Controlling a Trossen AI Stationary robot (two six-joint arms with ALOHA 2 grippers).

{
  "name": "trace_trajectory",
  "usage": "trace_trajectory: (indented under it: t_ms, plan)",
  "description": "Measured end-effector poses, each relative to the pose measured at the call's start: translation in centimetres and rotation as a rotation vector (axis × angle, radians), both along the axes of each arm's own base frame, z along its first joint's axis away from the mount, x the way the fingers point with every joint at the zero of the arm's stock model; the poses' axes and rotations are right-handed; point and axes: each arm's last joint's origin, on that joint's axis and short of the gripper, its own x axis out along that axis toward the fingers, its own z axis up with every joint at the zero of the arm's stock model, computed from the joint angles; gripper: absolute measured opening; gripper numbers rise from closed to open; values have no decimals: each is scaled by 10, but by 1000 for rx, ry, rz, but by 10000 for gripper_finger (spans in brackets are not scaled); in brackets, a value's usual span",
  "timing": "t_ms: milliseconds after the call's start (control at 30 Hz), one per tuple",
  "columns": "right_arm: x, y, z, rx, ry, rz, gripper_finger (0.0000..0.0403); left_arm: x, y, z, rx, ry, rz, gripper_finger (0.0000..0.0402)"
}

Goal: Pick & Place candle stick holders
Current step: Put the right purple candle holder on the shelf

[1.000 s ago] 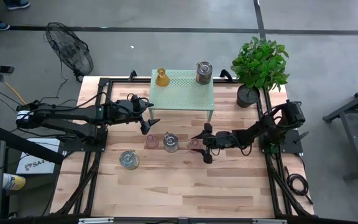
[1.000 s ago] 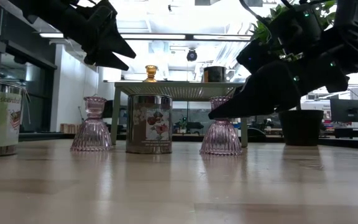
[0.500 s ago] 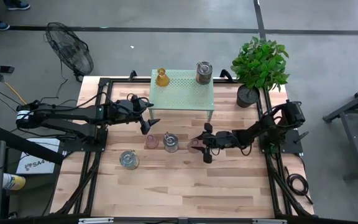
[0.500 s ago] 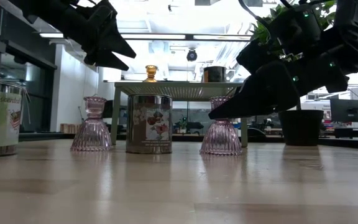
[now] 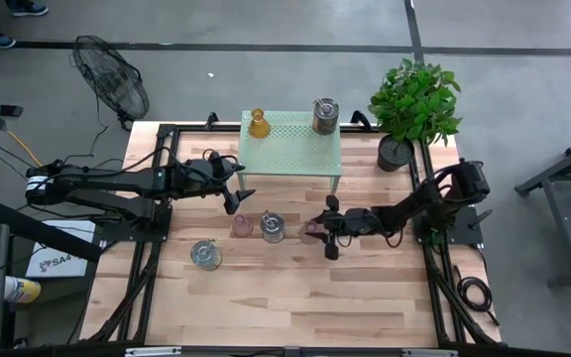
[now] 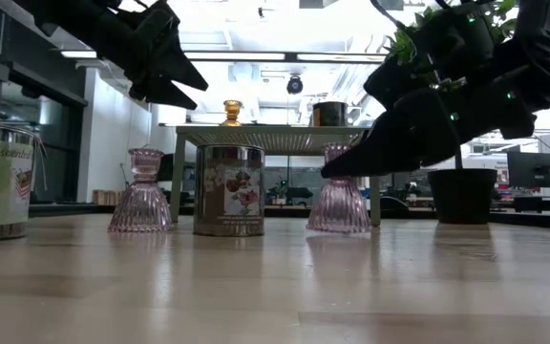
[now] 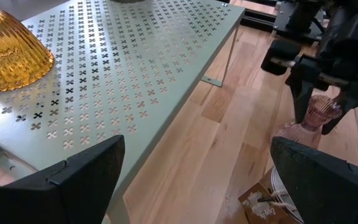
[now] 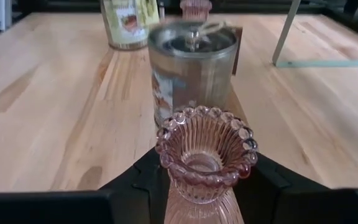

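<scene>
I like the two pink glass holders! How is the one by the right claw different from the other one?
The right pink glass holder sits between the right gripper's fingers, and its base looks just off the wood. The left pink glass holder stands free on the table, with the left gripper open above it. A metal tin holder stands between them. Both are ribbed pink glass with flared bases.

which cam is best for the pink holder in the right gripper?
Right wrist view: the pink holder fills the centre, its beaded rim sharp between the right gripper's jaws. The low view shows it side-on, top hidden by the arm. The high view shows a small speck; the left wrist view shows it far off.
</scene>
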Motion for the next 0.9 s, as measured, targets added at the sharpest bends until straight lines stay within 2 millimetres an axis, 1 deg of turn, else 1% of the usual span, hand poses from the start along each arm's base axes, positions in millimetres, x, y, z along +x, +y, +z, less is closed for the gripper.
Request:
trace_trajectory:
  t_ms: [133, 267, 400, 500, 633, 767, 900]
  plan:
    - [-2, 0, 10, -3, -14, 2, 130, 0, 0, -1, -6, 5, -10, 396]
    - [-7, -1, 23, -18, -13, 4, 131, -1, -1, -2, -10, 16, -16, 396]
    - [-12, -9, 41, -14, -40, -16, 139, -1, -1, -2, -10, 20, -15, 396]
    - [-12, -15, 57, -21, -25, -26, 138, -1, -1, -2, -10, 20, -15, 396]
    - [-4, -23, 82, -60, 30, -19, 133, -1, -1, -2, -12, 18, -14, 396]
    - [10, -31, 112, -92, 62, -33, 138, -1, -1, -2, -12, 18, -13, 396]
    - [21, -41, 143, -113, 47, -63, 140, -1, -1, -3, -18, 24, -11, 396]
